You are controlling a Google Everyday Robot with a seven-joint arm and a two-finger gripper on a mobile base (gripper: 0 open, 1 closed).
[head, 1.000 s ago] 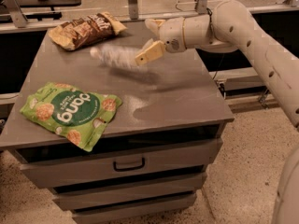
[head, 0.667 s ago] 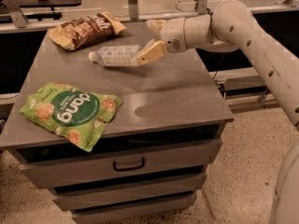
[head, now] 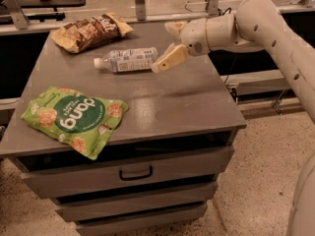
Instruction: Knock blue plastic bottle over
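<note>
Bottle (head: pixel 125 60): on its side, rear of table (head: pixel 162 107), cap leftward. Gripper (head: pixel 166 45): spread wide, empty, just beside its base. Knock-over judged done; withdraw upward, avoid rolling it.

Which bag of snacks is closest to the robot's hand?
The brown chip bag at the back of the table. The open gripper hovers by the toppled blue plastic bottle, near that bag; the green bag lies farther away, at the front.
</note>
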